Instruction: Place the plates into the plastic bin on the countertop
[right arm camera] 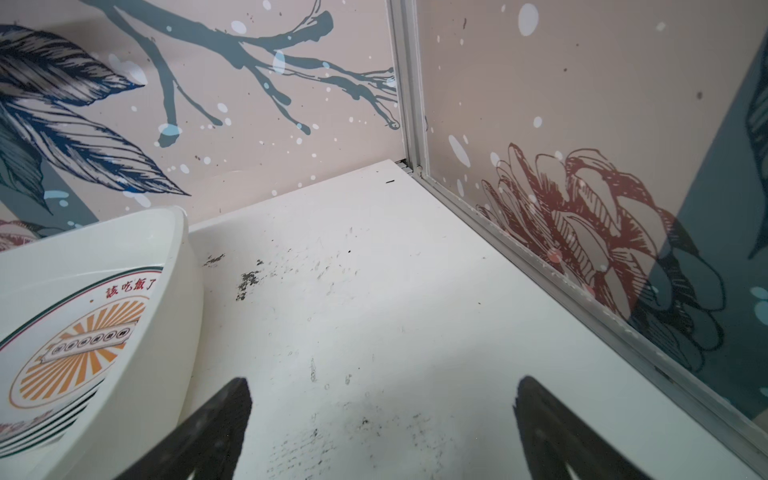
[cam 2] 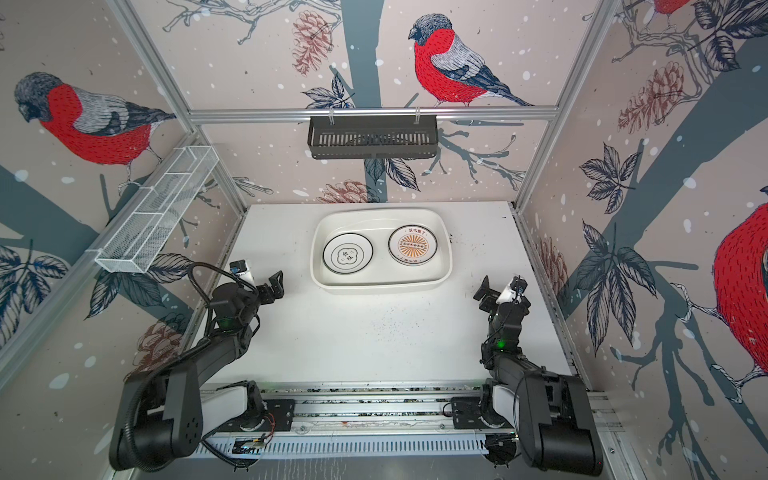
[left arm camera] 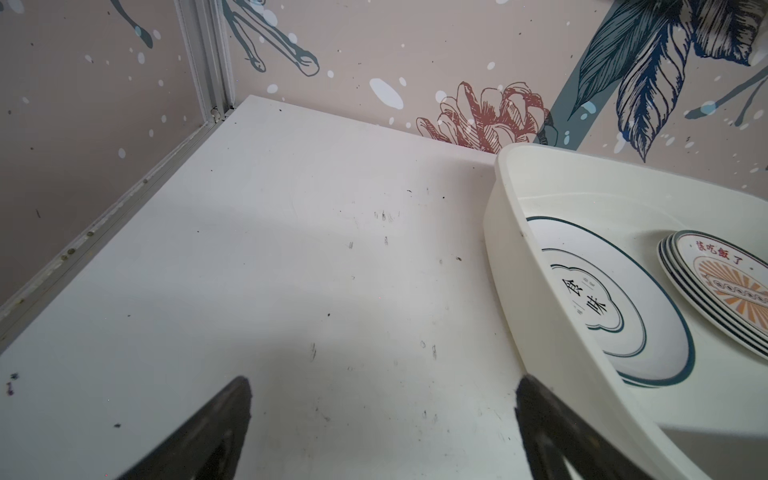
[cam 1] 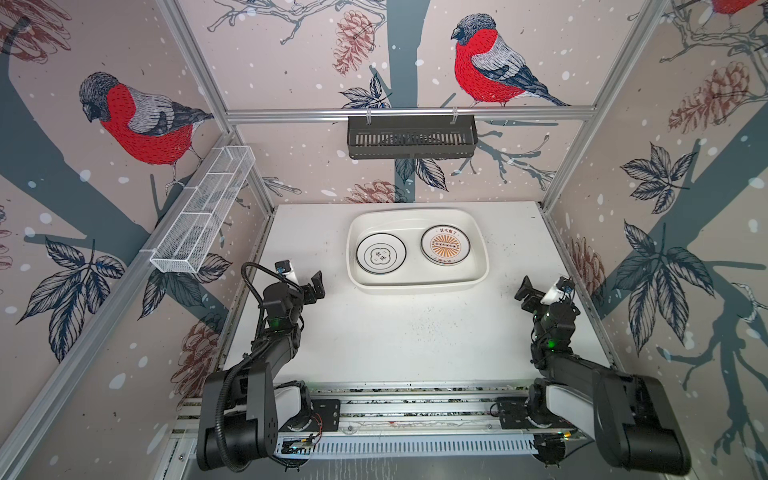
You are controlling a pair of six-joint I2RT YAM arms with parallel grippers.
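A: Where are the plates (cam 1: pixel 380 253)?
B: Stacked inside the bin (cam 1: pixel 415 286) on the desk (cam 1: pixel 407 340).
A: The tools?
B: Left tool (cam 1: pixel 314 287) and right tool (cam 1: pixel 525 295) flank the bin — both spread apart, empty.

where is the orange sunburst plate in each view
Top view: orange plate in the right half of the bin.
Top view: orange plate, same spot.
Left wrist: orange plate in the bin, beyond the black-patterned plate, partly cut off.
Right wrist: orange plate just inside the bin wall, partly cut off.
Shared landmark: the white bin.
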